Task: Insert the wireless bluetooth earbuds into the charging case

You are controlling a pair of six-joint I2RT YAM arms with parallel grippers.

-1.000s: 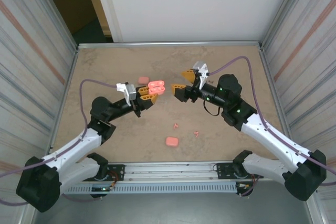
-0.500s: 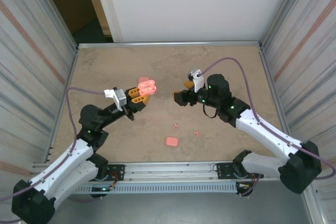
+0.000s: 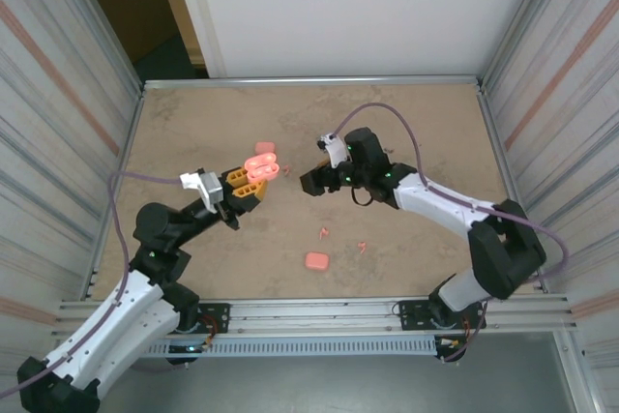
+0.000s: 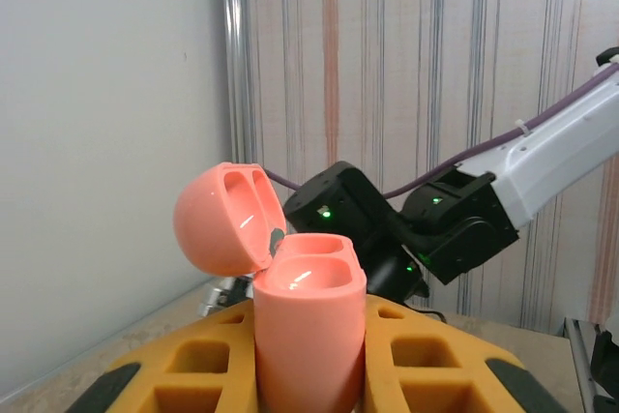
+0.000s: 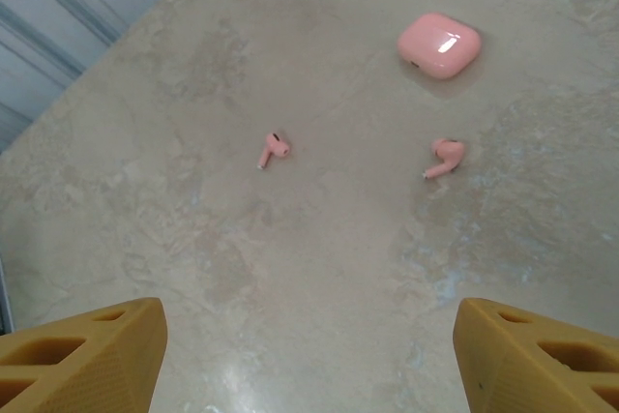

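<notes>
Striped walls [image 3: 58, 94] flank a tan table [image 3: 193, 123] (marbled).

Light: bright, even, from overhead. White glare spots lay on the lid-up glossy salmon-pink plastic case [image 4: 308, 336] within the left gripper [image 3: 245, 184] and on the closed pink rounded case [image 5: 439, 44] beyond the right gripper [image 5: 309, 336]. Shadows were faint and soft. The near yellow fingers [image 5: 87, 345] were slightly soft.

Your left arm [image 3: 145, 282] and right arm [image 3: 440, 205] look alike: white shells on the long links, black housings at the joints, and small green lights [image 4: 326, 212] glowing on the black parts. A purple cable [image 3: 387, 111] loops from each arm to its wrist, where a white camera block [image 3: 200, 182] sits. The left gripper [image 3: 253, 184] and right gripper [image 5: 309, 355] carry ochre-yellow fingers [image 4: 208, 360] moulded with rectangular pockets; their tips are wedge-shaped.
</notes>
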